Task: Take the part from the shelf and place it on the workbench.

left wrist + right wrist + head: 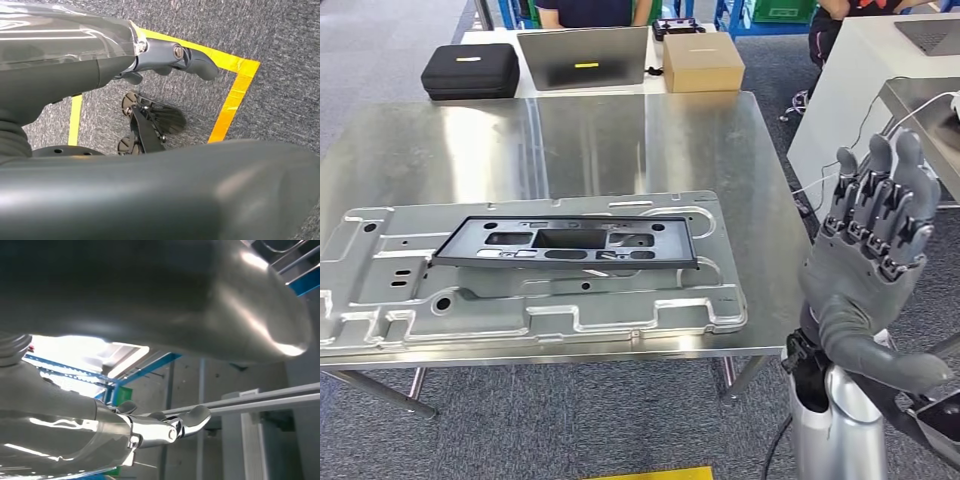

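Observation:
A long black frame part [565, 243] with several cut-outs lies flat on a large stamped silver panel [546, 310], which rests on the steel workbench [569, 140]. My right hand [875, 250] is raised off the workbench's right end, upright, fingers straight and close together, holding nothing. The right wrist view shows its thumb [151, 290] held away from the fingers [158, 430] with only the room behind them. My left hand [94, 65] hangs over grey carpet, fingers stretched out and nothing between them and the thumb.
Behind the workbench a white table carries a black case [469, 70], a laptop [583, 57] and a cardboard box [702, 62]; a person sits there. Another white table [848, 90] with cables stands to the right. Yellow tape [234, 95] marks the floor.

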